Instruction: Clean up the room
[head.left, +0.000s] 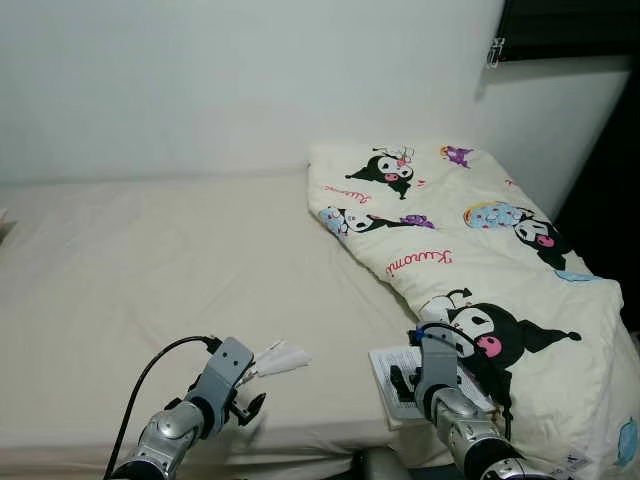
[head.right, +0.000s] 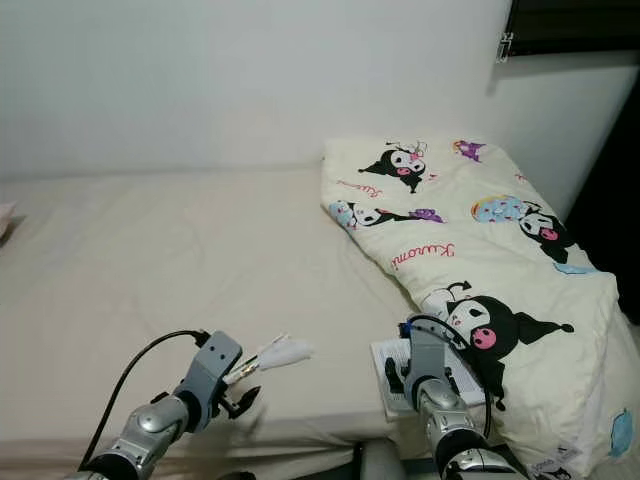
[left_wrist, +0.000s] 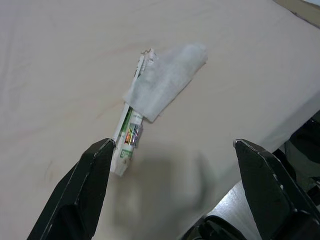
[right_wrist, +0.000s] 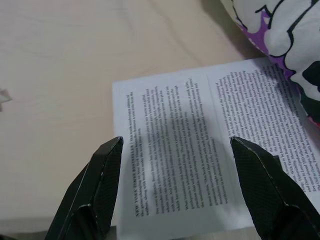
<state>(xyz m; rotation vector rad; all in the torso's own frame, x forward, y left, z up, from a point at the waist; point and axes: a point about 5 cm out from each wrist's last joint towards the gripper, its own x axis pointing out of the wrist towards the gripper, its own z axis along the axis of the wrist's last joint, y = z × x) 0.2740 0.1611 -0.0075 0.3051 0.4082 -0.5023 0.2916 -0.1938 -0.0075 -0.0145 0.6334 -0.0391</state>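
Bed (head.left: 150, 260) with a plain cream sheet runs along a white wall (head.left: 250, 80); a folded cartoon-print quilt (head.left: 480, 260) lies on its right part, running from the wall to the near edge. Left gripper (left_wrist: 170, 165) hovers low over the sheet near the bed's front edge, jaws wide, holding nothing. Just ahead of it lies the trash: a small torn wrapper (left_wrist: 127, 142) (white with green and coloured print) with a crumpled white tissue (left_wrist: 165, 82) draped over its far end. One left fingertip (left_wrist: 102, 150) lines up with the wrapper's near end in the wrist view, but is above it and does not touch it. In the head views the same tissue (head.left: 283, 358) sits just beyond the left gripper (head.left: 248, 392), well apart from the quilt. Right gripper (right_wrist: 175, 150) is above a printed paper sheet (right_wrist: 200, 160), jaws wide, empty, the fingers straddling the text columns without visibly touching. The paper lies flat at the front edge of the bed, its far side tucked under or against the quilt's edge (right_wrist: 280, 45); it is dense black print in two columns, too blurred to read past a few words. In the head view the paper (head.left: 392, 378) is partly hidden behind the right gripper (head.left: 412, 385). Dark window frame (head.left: 570, 25) is at the upper right corner of the wall. A black cable (head.left: 150, 375) loops off the left wrist.
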